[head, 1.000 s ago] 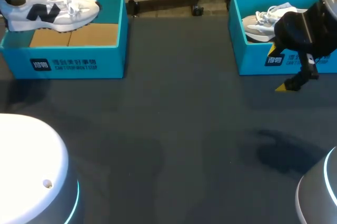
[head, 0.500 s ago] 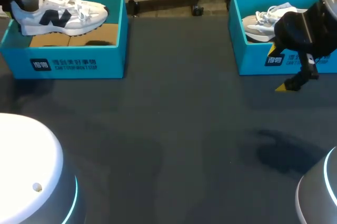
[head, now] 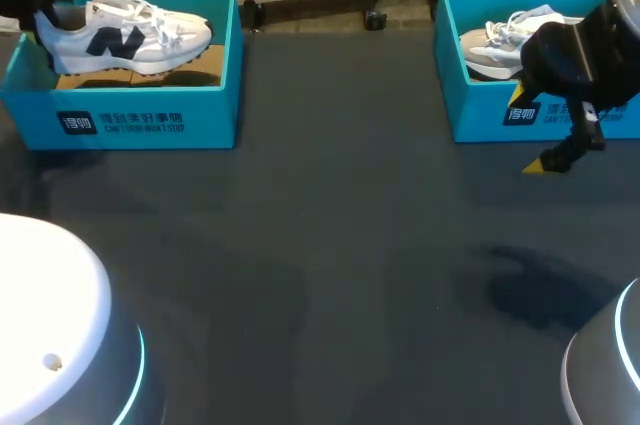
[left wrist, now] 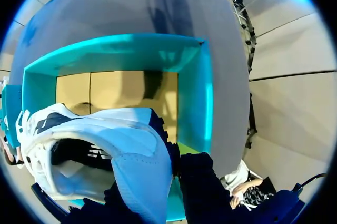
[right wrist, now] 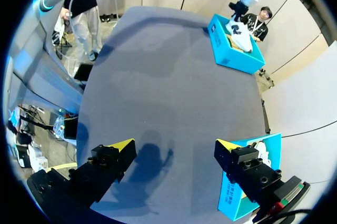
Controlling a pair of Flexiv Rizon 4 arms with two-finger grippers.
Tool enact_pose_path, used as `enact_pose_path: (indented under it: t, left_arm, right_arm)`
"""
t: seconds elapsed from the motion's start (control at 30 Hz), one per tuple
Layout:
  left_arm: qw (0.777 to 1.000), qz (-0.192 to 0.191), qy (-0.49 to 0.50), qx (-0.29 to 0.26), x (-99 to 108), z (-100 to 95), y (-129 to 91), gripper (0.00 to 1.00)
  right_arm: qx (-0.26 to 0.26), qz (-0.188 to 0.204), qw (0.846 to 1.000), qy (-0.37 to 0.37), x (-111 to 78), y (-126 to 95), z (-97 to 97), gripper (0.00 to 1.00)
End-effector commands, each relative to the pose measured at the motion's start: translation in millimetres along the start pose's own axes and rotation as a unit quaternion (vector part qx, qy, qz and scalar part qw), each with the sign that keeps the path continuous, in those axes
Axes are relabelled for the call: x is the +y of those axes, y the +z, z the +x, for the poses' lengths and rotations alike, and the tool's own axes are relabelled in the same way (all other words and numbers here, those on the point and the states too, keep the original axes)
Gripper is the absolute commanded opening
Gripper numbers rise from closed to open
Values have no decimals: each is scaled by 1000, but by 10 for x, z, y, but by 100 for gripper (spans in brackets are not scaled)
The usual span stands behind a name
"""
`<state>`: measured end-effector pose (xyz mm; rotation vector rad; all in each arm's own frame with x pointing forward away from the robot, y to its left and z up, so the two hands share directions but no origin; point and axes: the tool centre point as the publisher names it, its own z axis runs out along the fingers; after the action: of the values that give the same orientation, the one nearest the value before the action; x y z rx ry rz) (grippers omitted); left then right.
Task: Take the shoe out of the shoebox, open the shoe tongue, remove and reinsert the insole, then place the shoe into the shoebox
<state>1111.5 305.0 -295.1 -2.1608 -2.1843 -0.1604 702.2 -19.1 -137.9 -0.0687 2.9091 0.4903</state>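
Sneaker (head: pixel 125 33), white with a navy side logo, is hanging just above the teal shoebox (head: pixel 150 117) at upper left. Left gripper (left wrist: pixel 163 182) is pinching its heel, while right gripper (right wrist: pixel 175 147) is gaping wide, holding nothing.

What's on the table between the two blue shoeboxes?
Nothing: in the head view only bare dark table lies between the left shoebox and the right shoebox.
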Motion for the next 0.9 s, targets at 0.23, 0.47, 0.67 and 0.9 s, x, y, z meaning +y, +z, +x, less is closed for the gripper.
enact_pose_path:
  t: [0.23,0.47,0.67,0.9]
  left_arm:
    - [1000,3,0,3,-31,-63,182,0]
    - [1000,4,-2,6,-66,-110,314,0]
    - [1000,7,-1,7,-102,-143,416,0]
    - [1000,8,2,5,-146,-158,429,0]
  right_arm:
    - [2,2,1000,1,12,14,-22,100]
    - [2,2,1000,1,12,14,-22,100]
    - [2,2,1000,1,12,14,-22,100]
    - [2,2,1000,1,12,14,-22,100]
